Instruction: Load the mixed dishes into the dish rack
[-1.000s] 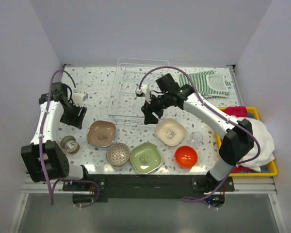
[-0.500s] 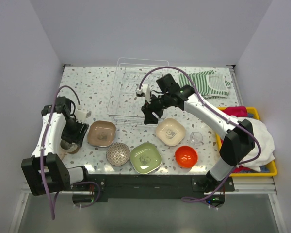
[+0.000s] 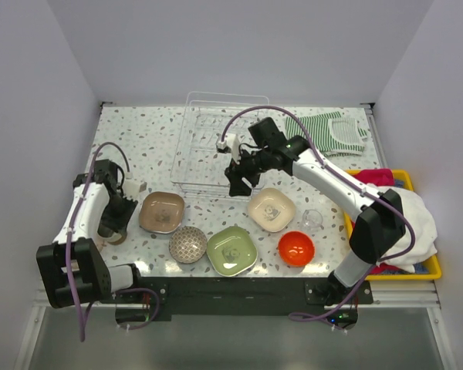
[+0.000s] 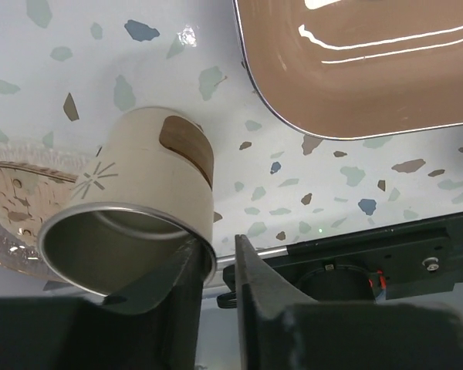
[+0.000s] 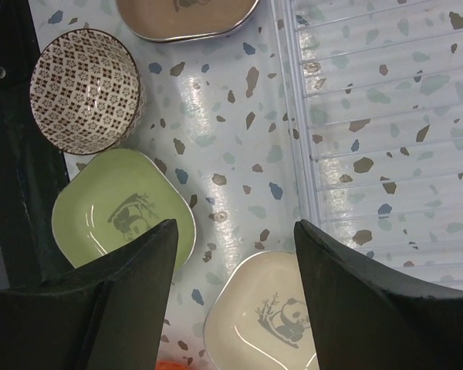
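Observation:
A beige metal-lined cup (image 4: 139, 193) stands at the table's left, mostly hidden under my left gripper (image 3: 114, 223). In the left wrist view my left gripper (image 4: 216, 245) straddles the cup's rim, one finger inside and one outside. Its jaws are narrow, with a slit still showing beside the wall. My right gripper (image 3: 239, 183) hangs open and empty at the front edge of the dish rack (image 3: 208, 146). Below it lie the brown plate (image 3: 161, 211), grey patterned bowl (image 3: 188, 244), green plate (image 3: 232, 250), cream plate (image 3: 271, 209) and orange-red bowl (image 3: 296, 247).
A small clear cup (image 3: 312, 219) stands right of the cream plate. A striped green cloth (image 3: 336, 131) lies at the back right. A yellow tray (image 3: 428, 270) with a white cloth (image 3: 417, 220) fills the right edge. White walls enclose three sides.
My left arm has swung toward the near edge and down onto the cup, and its jaws have narrowed around the rim. The right arm has not moved.

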You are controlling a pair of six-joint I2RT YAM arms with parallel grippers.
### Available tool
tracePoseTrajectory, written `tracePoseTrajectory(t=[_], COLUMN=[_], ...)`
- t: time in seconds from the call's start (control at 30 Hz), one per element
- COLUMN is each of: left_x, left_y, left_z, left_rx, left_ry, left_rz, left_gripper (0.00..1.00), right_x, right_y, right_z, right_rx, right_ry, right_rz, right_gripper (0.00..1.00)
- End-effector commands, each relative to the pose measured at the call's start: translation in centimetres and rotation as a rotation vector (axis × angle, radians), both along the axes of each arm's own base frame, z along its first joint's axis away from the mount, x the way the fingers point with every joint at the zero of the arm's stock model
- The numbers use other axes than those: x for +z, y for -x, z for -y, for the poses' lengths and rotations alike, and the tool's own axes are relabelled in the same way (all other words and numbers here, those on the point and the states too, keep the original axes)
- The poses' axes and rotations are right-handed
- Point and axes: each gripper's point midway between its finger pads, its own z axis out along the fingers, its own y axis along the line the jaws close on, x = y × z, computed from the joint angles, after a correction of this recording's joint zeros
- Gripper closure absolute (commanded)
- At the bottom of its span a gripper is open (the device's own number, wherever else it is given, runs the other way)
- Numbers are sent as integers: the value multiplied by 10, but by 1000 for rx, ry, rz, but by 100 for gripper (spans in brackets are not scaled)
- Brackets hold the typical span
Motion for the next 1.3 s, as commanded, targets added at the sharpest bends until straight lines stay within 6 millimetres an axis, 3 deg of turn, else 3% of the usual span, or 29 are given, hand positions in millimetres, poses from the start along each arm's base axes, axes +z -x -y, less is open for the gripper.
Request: tracePoseTrajectory(t=[0.0, 0.13, 0.17, 0.2, 0.23, 0.27, 0.3, 0.33, 0.37, 0.4, 0.47, 0.53, 0.57, 0.6, 0.63, 0.67, 0.73, 0.77, 0.8, 0.87, 0.97, 1.1, 1.27], left_x=[-7, 0, 10, 19, 29, 53, 67, 81, 111, 127, 165, 188, 195, 207, 211, 212, 227, 230, 233, 239, 246, 250, 227], left_y=[-7, -9, -17, -16, -21, -34, -42, -52, -74, -85, -115, -129, -143, -144, -148, -160, -161, -165, -167, -173, -177, -176, -170], left_z=[0, 0, -1, 1, 1, 3, 5, 6, 8, 10, 17, 31, 30, 29, 49, 47, 57, 55, 62, 56, 66, 106, 143], left_rx=[3, 0, -1, -9, -14, -34, -51, -67, -98, -119, -178, -258, -279, -286, -358, -366, -383, -388, -402, -387, -435, -569, -754], left_ry=[-11, -10, -7, -1, 3, 16, 29, 36, 42, 41, 22, -13, -74, -115, -118, -186, -240, -298, -317, -420, -558, -667, -812], left_rz=[25, 22, 54, 46, 65, 117, 149, 193, 308, 376, 554, 679, 758, 828, 878, 942, 1062, 1119, 1156, 1233, 1332, 1448, 1523], left_gripper=[78, 99, 100, 100, 100, 100, 100, 100, 100, 100, 100, 100, 100, 100, 100, 100, 100, 100, 100, 100, 100, 100, 100], right_x=[14, 16, 14, 27, 22, 23, 37, 30, 31, 41, 39, 49, 53, 61, 66, 72, 84, 102, 100, 104, 118, 119, 114], right_y=[-13, -26, -27, -34, -39, -42, -51, -56, -59, -68, -76, -84, -97, -95, -96, -111, -108, -125, -121, -134, -135, -140, -136], right_z=[-7, -8, -7, -10, -12, -12, -16, -20, -22, -26, -32, -38, -39, -44, -48, -49, -56, -58, -58, -56, -60, -62, -65], right_rx=[-24, -58, -73, -87, -110, -131, -158, -205, -227, -256, -331, -409, -437, -412, -456, -475, -468, -440, -476, -484, -455, -526, -577], right_ry=[-24, 10, 28, 14, 34, 45, 24, 32, 23, -7, -54, -127, -182, -239, -287, -351, -441, -546, -569, -613, -655, -666, -643], right_rz=[46, 48, 31, 51, 30, 15, 32, -16, -43, -56, -180, -283, -308, -376, -488, -518, -731, -720, -929, -935, -953, -981, -1026], right_gripper=[34, 34, 34, 33, 33, 32, 27, 25, 23, 21, 18, 13, 12, 11, 11, 10, 1, 1, 1, 1, 1, 1, 1])
